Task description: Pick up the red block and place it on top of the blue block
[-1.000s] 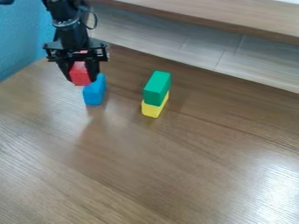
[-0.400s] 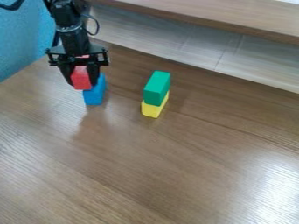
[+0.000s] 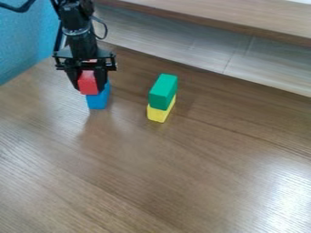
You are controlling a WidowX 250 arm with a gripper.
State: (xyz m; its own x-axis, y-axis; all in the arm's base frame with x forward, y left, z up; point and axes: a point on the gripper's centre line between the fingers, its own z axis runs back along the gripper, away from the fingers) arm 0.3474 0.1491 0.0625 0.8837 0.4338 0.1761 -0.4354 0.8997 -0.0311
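At the upper left, the black gripper (image 3: 90, 86) hangs down, shut on a red block (image 3: 88, 83) between its two fingers. Directly beneath or just behind the red block stands a blue block (image 3: 97, 101) on the table, its upper part hidden by the red block and the gripper. Whether red and blue touch, I cannot tell. To the right, a green block (image 3: 163, 91) rests on top of a yellow block (image 3: 158, 113), with the gripper well to their left.
The brown wooden table (image 3: 152, 173) runs to the front. Behind it is a pale wood panel (image 3: 200, 50) under a raised wooden shelf (image 3: 243, 18). A blue wall (image 3: 23, 41) borders the left side.
The gripper has moved lower and slightly right with the red block in it, so the red block now covers more of the blue one's top. The green, yellow and blue blocks have stayed put.
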